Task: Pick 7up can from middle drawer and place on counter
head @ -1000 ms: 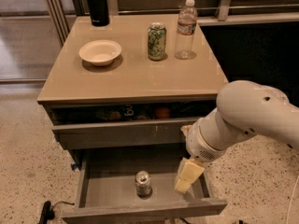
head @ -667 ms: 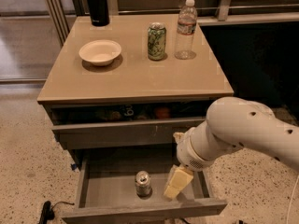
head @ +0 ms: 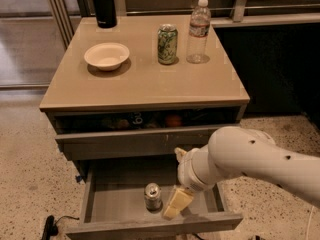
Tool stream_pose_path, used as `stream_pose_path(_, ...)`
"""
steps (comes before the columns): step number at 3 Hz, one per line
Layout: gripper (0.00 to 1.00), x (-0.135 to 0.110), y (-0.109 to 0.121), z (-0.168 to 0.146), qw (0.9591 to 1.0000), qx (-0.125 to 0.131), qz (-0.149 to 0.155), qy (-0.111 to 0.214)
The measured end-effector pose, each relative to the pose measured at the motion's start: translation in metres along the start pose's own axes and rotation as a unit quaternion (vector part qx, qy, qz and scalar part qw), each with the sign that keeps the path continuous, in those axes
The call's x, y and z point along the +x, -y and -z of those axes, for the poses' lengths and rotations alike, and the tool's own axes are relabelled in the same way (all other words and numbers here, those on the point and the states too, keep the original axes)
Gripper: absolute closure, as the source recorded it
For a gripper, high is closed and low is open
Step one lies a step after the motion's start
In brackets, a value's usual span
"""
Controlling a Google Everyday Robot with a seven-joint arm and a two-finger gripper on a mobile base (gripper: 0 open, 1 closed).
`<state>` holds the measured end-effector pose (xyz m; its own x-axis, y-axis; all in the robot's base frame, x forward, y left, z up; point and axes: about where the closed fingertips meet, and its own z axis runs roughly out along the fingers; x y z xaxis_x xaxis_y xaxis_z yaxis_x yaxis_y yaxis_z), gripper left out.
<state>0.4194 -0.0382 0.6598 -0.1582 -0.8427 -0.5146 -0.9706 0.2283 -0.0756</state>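
The pincer [head: 171,207] is hanging down inside the pulled-out middle drawer [head: 117,206], low over the grey floor a bit right of centre. Its pale yellow end is sitting just beside the 7up can [head: 152,196], on the can's right side. It is not touching the can, and the pincer is spread wide open, though the bulky white arm [head: 245,156] is covering most of it from above. The arm is reaching in from the right edge of the view and bending down over the drawer's right half. The 7up can is standing upright on the drawer floor, silver top facing up, near the front wall and roughly mid-width, not lifted. Above it, the upper drawer [head: 150,120] is sitting slightly open, showing dark contents with some colourful bits, one of them orange. The beige bench [head: 145,86] on top of the cabinet is carrying four things toward its back half. A white bowl [head: 106,55] is sitting at the left and a green patterned can [head: 167,44] is standing near the middle. A clear water bottle [head: 199,30] is standing just right of that can, and a black flask [head: 103,4] is standing at the back left corner. The front half of the bench is showing bare glossy surface. A black cable [head: 50,227] is lying on the speckled floor [head: 30,184] left of the cabinet.
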Motion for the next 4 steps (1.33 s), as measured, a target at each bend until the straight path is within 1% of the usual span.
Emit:
stream_pose_path(1, 0.0, 0.005, 0.0, -0.031, 0.9994, -0.011, 0.029, 0.012)
stream_pose_path(2, 0.04, 0.006, 0.002, -0.036, 0.9994, -0.01, 0.03, 0.013)
stream_pose_path(3, 0.25, 0.014, 0.009, -0.055, 0.9993, -0.005, 0.034, 0.017)
stream_pose_path(4, 0.28, 0.02, 0.015, -0.079, 0.999, -0.004, 0.041, 0.018)
